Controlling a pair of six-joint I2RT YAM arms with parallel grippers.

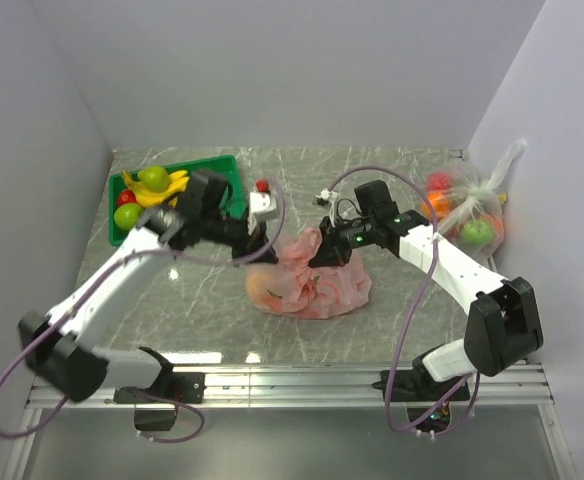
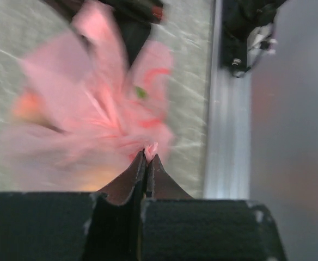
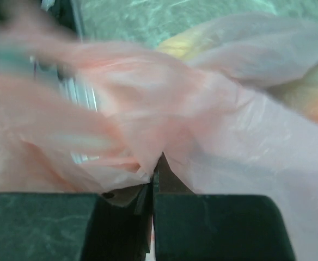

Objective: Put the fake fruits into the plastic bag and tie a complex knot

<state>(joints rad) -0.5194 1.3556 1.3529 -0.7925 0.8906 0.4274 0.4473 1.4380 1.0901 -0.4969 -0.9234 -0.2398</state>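
The pink plastic bag lies in the middle of the table with fruits showing through it as orange and yellow patches. My left gripper is at the bag's upper left and is shut on a pinch of pink bag film. My right gripper is at the bag's top right and is shut on the bag's film, which fills the right wrist view. More fake fruits, a yellow banana and green ones, lie on the green tray. No tied knot shows.
A clear bag with orange, red and green fruit stands at the right wall. A small red thing shows right of the tray. White walls close in the table on three sides. The metal rail runs along the near edge.
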